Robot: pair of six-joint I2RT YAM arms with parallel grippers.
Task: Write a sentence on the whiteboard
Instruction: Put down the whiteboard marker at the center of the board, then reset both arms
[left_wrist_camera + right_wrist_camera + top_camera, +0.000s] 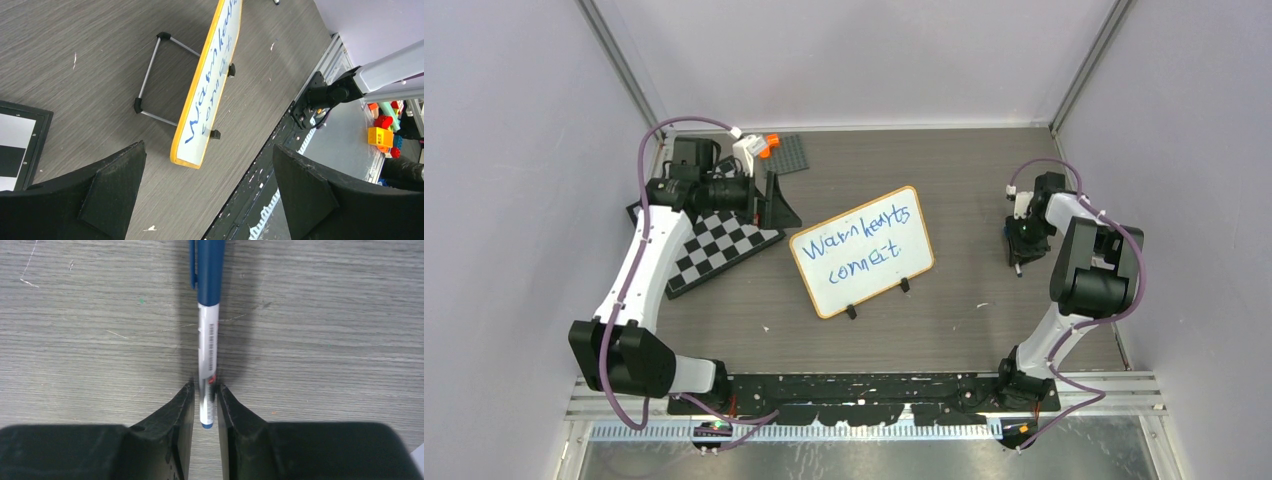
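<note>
Near the middle of the table [984, 320], the whiteboard [864, 285] stood propped on its two black feet, its face tilted back and turned slightly toward the right arm. The sentence [861, 240] ran across it in blue script on two lines. The right gripper [205, 390] hung well apart from the board, off beyond its right edge with bare tabletop between them, pointing down at the wood. Its jaws stood narrow around the tail end of a blue-capped marker [207, 340], whose barrel ran away from the fingers along the table. A thin gap seemed to show on one side of the barrel, so I could not tell whether the fingers pinched the marker or only flanked it. The left gripper [208, 148] sat on the board's other side, near its upper left corner and not touching it, above the edge of the checkered board [719, 245]. Its jaws were spread wide and held nothing. From that wrist the whiteboard appeared almost edge-on between the two fingers, its yellow-orange rim toward the camera and its wire stand [150, 75] behind it.
</note>
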